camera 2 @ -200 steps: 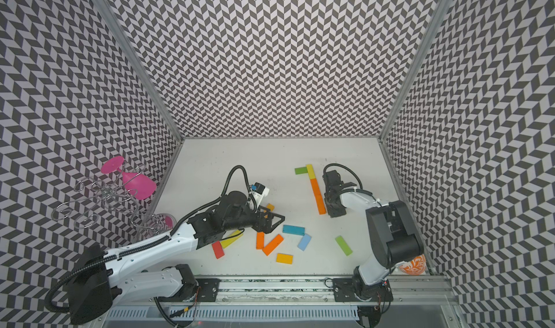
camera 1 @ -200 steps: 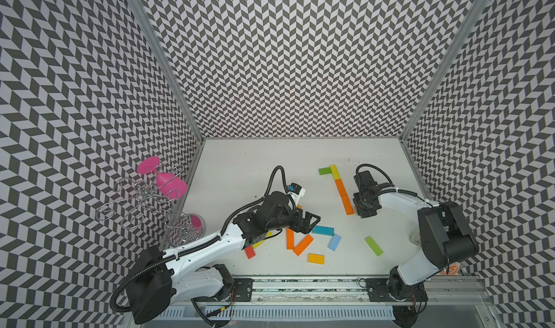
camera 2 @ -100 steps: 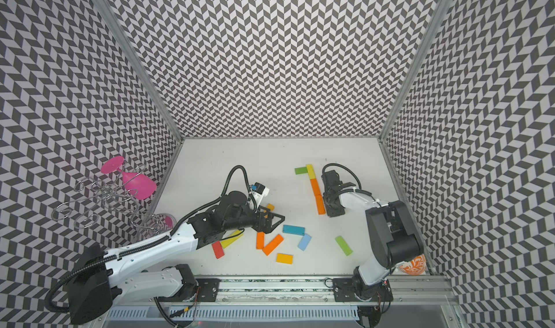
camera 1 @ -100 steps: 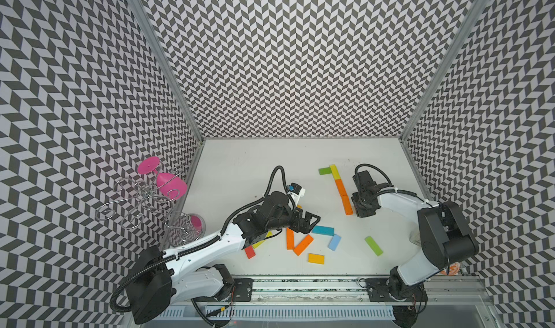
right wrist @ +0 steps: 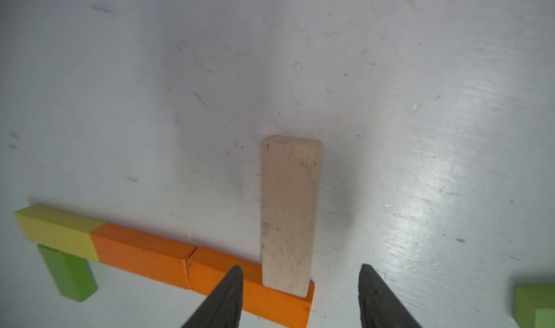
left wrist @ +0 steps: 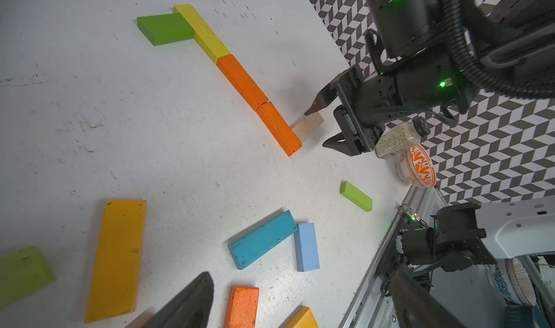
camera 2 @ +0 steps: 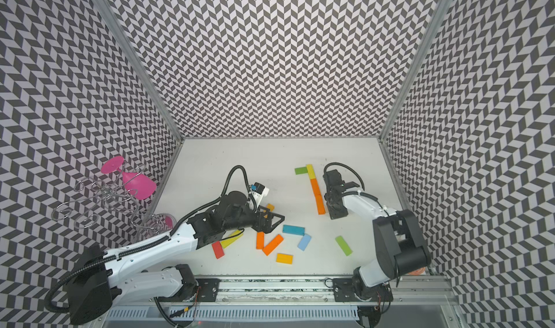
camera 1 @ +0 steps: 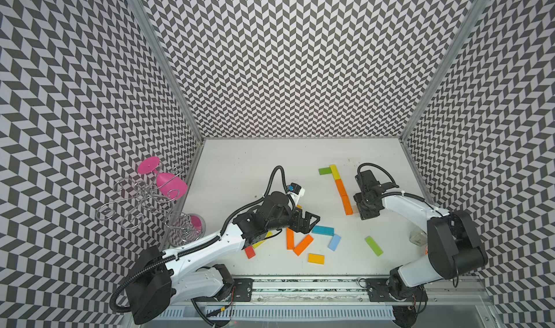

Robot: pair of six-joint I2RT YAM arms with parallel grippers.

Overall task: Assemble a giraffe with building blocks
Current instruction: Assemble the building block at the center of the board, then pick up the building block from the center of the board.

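My right end effector [right wrist: 300,269] is released. Its two dark fingers [right wrist: 223,296] stand either side of one bare-wood block [right wrist: 288,209], gap on both sides, no contact. That block lies flat on the counter [camera 1: 255,161], one end butted square against the side of the first orange block [right wrist: 279,307].

The line runs end to end: first orange block, second orange block [right wrist: 141,256], one yellow block [right wrist: 57,230]. One dark green block [right wrist: 69,277] touches the yellow one's side at the far end. That makes five blocks joined, on the right half of the counter.

My left end effector [camera 1: 312,223] is released too, fingers wide, gripping nothing, hovering over the loose pieces near front centre.

Nine loose blocks:
- third orange block [camera 1: 289,238] and fourth orange block [camera 1: 303,244], meeting in a V
- one teal block [camera 1: 322,229], corner to corner with one light blue block [camera 1: 334,241]
- one amber block [camera 1: 316,258] nearest the front
- a second amber block [camera 2: 270,207], half hidden by my left wrist
- one red block [camera 1: 250,252]
- one yellow-green block [camera 1: 259,244], partly under my left arm
- one light green block [camera 1: 373,245], alone toward my right arm

By my right arm's base are one patterned bowl [left wrist: 417,167] and one shaker bottle [left wrist: 396,137]. By the left wall is one wire rack [camera 1: 135,197] with one pink glass [camera 1: 169,184].
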